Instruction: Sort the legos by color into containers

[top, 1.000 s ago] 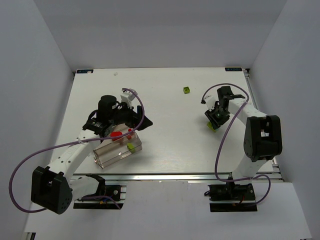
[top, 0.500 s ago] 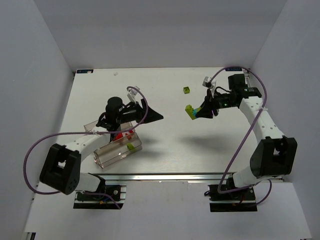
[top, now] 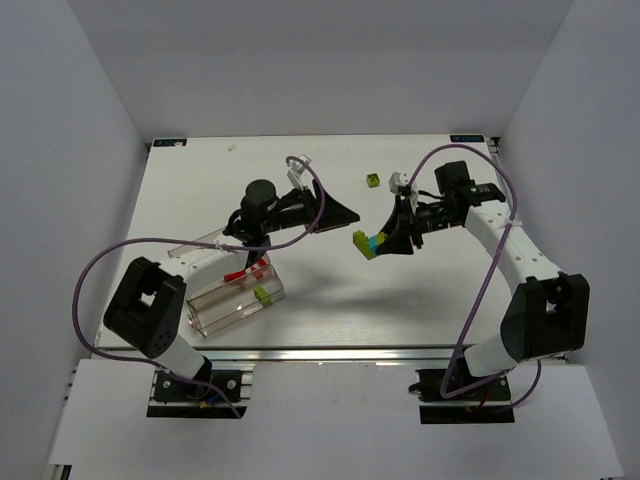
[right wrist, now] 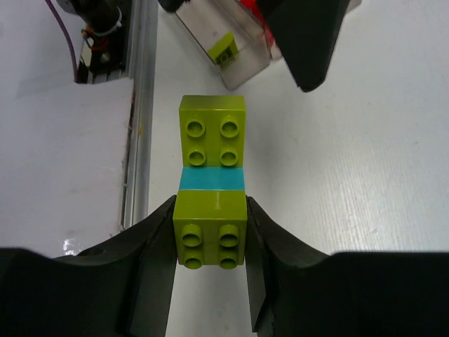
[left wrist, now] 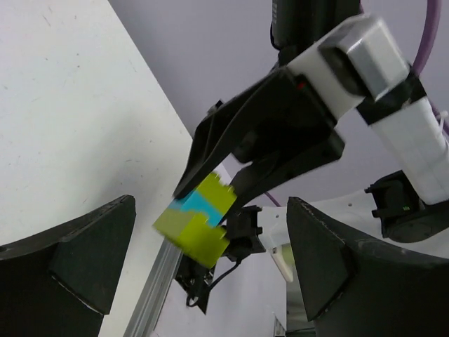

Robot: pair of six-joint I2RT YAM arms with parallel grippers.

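Observation:
My right gripper (top: 383, 243) is shut on a stack of legos (top: 367, 243), lime-green, cyan-blue and lime-green, and holds it above the table's middle. In the right wrist view the fingers (right wrist: 158, 242) clamp the stack's near green brick (right wrist: 211, 235). My left gripper (top: 345, 212) is open and empty, just left of the stack. In the left wrist view the stack (left wrist: 198, 219) hangs between its spread fingers (left wrist: 77, 263). The clear container (top: 235, 295) lies at the near left with red bricks (top: 240, 270) and a lime brick (top: 261, 292) inside.
A small lime-green lego (top: 373, 180) lies alone on the table at the far middle. The container's end (right wrist: 224, 35) and one left finger (right wrist: 309, 42) show beyond the stack in the right wrist view. White walls ring the table.
My left gripper has swung right, away from the container to the table's middle. My right gripper has lifted the stack and carried it left, close to the left gripper.

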